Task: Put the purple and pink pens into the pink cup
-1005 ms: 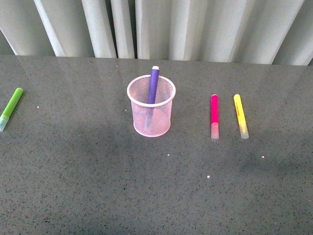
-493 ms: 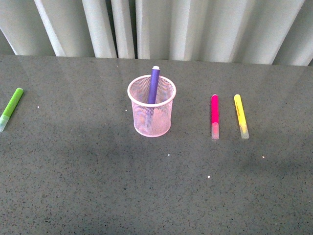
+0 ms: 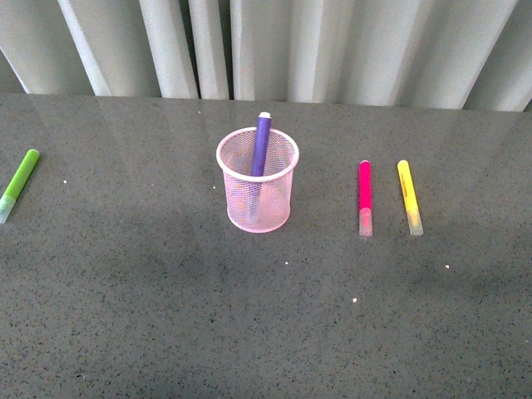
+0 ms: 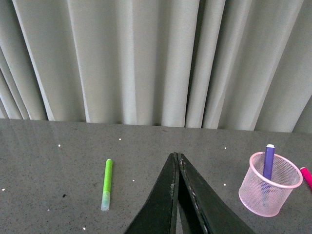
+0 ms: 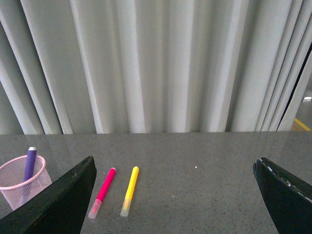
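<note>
Even, soft light, sharp pictures, faint sheen on the tabletop (image 3: 166,316).

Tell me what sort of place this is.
Likely a staged test bench rather than a working desk: a dark speckled tabletop, pale pleated curtains as backdrop, and only a pink cup and a few markers laid out.

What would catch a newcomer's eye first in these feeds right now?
The pink cup stands in the middle of the grey table, with the purple pen leaning inside it and poking above the rim. On the robot's right, the pink pen lies flat beside a yellow marker, not touching it. A green marker lies alone at the far left.
</note>
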`<move>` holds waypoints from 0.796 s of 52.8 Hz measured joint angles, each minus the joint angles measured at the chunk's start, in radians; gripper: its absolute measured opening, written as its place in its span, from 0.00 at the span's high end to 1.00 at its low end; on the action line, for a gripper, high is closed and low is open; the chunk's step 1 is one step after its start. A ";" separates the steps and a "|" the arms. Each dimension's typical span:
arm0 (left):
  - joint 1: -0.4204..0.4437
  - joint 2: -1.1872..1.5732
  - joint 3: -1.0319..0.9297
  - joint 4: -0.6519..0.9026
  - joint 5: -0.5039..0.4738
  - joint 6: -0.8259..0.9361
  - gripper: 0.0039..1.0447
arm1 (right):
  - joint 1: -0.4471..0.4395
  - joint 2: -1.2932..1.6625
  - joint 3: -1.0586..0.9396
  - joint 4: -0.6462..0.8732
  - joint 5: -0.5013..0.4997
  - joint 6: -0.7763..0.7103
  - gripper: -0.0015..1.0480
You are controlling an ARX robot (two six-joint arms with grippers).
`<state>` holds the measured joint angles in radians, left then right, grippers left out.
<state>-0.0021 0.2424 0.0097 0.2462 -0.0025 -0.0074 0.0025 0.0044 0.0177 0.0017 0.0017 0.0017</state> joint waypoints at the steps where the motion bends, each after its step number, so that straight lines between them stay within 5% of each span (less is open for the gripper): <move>1: 0.000 -0.006 0.000 -0.006 0.000 0.000 0.97 | 0.000 0.000 0.000 0.000 0.000 0.000 0.07; 16: 0.000 -0.074 0.000 -0.074 0.000 0.000 0.97 | 0.000 0.000 0.000 0.000 0.000 0.000 0.07; 22: 0.000 -0.211 0.000 -0.237 0.002 0.000 0.97 | 0.000 0.000 0.000 0.000 0.000 0.000 0.07; 37: 0.000 -0.238 0.000 -0.245 0.002 0.000 0.96 | 0.000 0.000 0.000 0.000 0.000 0.000 0.07; 42: 0.000 -0.238 0.000 -0.246 0.002 0.000 0.82 | 0.000 0.000 0.000 0.000 0.000 0.000 0.07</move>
<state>-0.0021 0.0040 0.0097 0.0006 -0.0006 -0.0074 0.0025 0.0044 0.0177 0.0017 0.0017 0.0017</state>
